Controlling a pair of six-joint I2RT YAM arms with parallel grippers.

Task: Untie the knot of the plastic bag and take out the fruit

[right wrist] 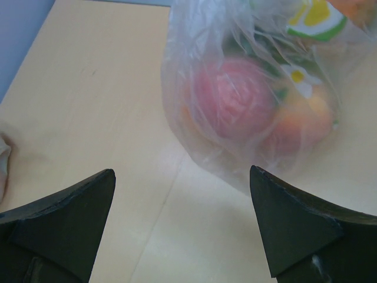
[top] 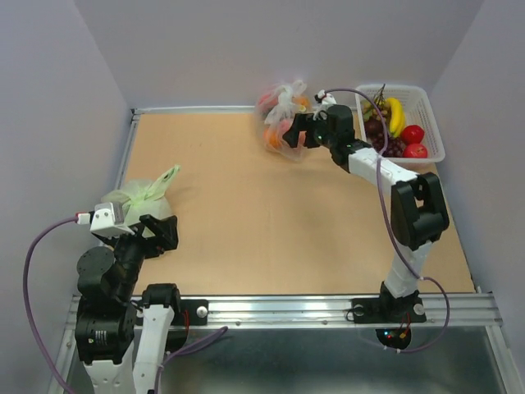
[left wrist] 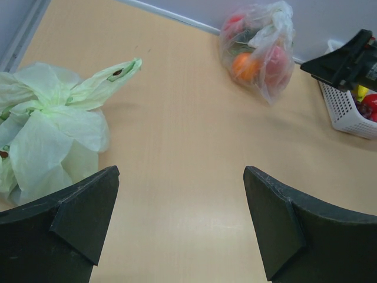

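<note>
The clear plastic bag [top: 281, 123] lies at the far middle of the table, tied, with its whitish knot [top: 289, 96] on top. Fruit shows through the film: a pink peach [right wrist: 232, 97] and an orange [right wrist: 301, 118]. My right gripper [top: 292, 132] is open and empty, right beside the bag's right side; in the right wrist view [right wrist: 182, 200] the bag [right wrist: 259, 88] sits just ahead of the jaws, apart from them. My left gripper [top: 161, 233] is open and empty at the near left, far from the bag [left wrist: 259, 47] and its knot [left wrist: 280, 16].
A pale green opaque bag [top: 146, 190] lies just beyond my left gripper; it also shows in the left wrist view [left wrist: 47, 130]. A white basket [top: 431, 123] with banana, grapes and red fruit stands at the far right corner. A metal rail [top: 197, 109] edges the table.
</note>
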